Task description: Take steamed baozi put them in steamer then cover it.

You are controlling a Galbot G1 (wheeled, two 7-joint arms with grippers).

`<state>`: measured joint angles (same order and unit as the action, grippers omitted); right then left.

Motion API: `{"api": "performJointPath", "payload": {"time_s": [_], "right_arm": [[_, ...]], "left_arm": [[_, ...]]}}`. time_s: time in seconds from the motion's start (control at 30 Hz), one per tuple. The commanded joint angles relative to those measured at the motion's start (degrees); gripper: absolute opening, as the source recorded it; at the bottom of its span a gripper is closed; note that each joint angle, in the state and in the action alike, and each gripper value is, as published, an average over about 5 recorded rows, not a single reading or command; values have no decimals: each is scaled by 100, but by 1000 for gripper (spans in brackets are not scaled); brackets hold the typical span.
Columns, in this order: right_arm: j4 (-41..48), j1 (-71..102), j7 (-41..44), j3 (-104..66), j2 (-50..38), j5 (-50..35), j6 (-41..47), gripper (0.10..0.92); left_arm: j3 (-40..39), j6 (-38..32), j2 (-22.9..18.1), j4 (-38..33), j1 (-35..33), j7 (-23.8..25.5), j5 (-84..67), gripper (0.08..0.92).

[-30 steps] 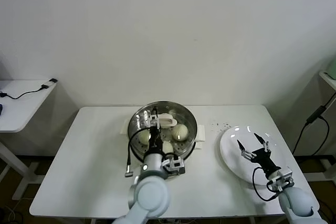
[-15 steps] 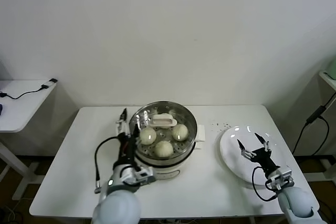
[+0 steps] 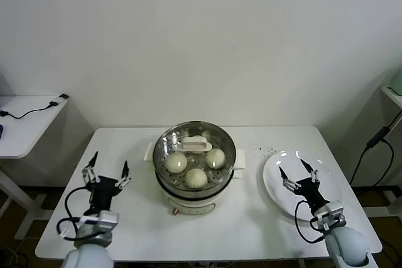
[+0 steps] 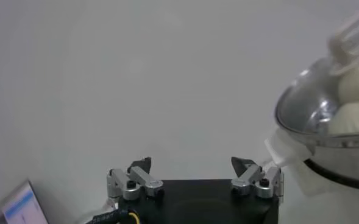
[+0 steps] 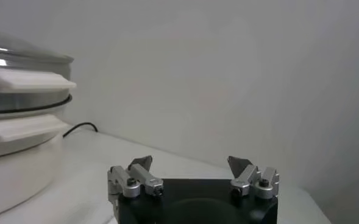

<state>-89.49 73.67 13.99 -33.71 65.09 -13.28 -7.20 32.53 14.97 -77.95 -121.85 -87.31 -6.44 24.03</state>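
Observation:
The steamer (image 3: 191, 198) stands mid-table, a shiny steel pot on a white base. The cover (image 3: 169, 140), clear glass with a white bar handle (image 3: 197, 145), rests on it. Through the glass show four steamed baozi (image 3: 176, 162), (image 3: 215, 157), (image 3: 196, 177). My left gripper (image 3: 108, 167) hangs open and empty over the table, left of the steamer and apart from it. In the left wrist view the left gripper (image 4: 194, 163) faces the wall, with the steamer (image 4: 341, 173) and the cover (image 4: 310, 106) off to one side. My right gripper (image 3: 299, 171) is open and empty above the white plate (image 3: 279, 196); the right gripper (image 5: 191, 161) has the steamer (image 5: 11, 158) beside it.
Dark specks (image 3: 264, 150) lie between the steamer and the plate. A white side table (image 3: 19, 133) with a black cable (image 3: 28, 113) stands at far left. Another cable (image 3: 375, 142) hangs at the right. The plate lies near the table's right edge.
My left gripper has left the cover's handle and swung out to the left of the steamer, now high over the table. The cover stays on the pot. The right arm barely shifted.

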Motion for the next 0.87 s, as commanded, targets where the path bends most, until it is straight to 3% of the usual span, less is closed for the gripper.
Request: {"api": "performJointPath", "payload": {"time_s": [0.03,0.23,0.87], "right_arm": [[-383,189,-27,-27,164,63,134,823],[-472,297,123,-68,157,-306,92,823],[-418,280,203,-74,52,-290,139,823]], "left_arm": [[1438,-2143,-688,739,-581,292,-2973,823],[1422,-2140,-684,867,-574,372,-2912,823],[1474,-2114,-495,854,-515,738,-2864,823]]}}
